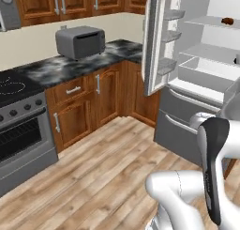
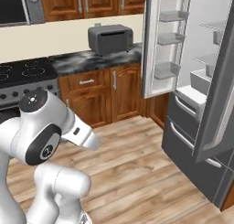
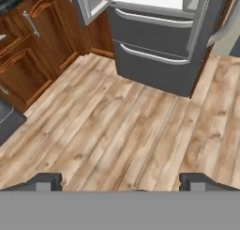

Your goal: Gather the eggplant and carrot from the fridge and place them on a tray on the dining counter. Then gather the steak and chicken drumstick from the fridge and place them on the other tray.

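- Fridge [image 1: 197,60]: tall grey body, both upper doors swung open. The interior is white, with flat shelves and moulded door bins. Two grey drawers sit below, each with a long white horizontal handle [image 3: 152,19].
- On an upper shelf, in the left base view, lies a small brown item [image 1: 228,21], rounded and lumpy; it is too small to identify as the steak or the drumstick.
- Gripper [image 3: 121,181]: the two dark finger tips [image 3: 46,181] stand wide apart with nothing between them. The hand points down at bare floor in front of the fridge drawers, well apart from them.
- Floor [image 1: 103,177]: light wood planks with a streaked grain, laid diagonally.
- Counter [image 1: 79,62]: black-and-grey marbled stone top over brown wooden cabinets [image 1: 101,95] with raised arched panels and short silver handles.
- Toaster oven [image 1: 80,41]: grey box with rounded corners and a dark front, standing on the counter near the fridge's left door [image 1: 152,41].
- Stove [image 1: 18,126]: black cooktop, grey front, row of round knobs, left of the cabinets.
- The open right fridge door [image 2: 219,81] stands edge-on in the right base view and screens part of the shelves.
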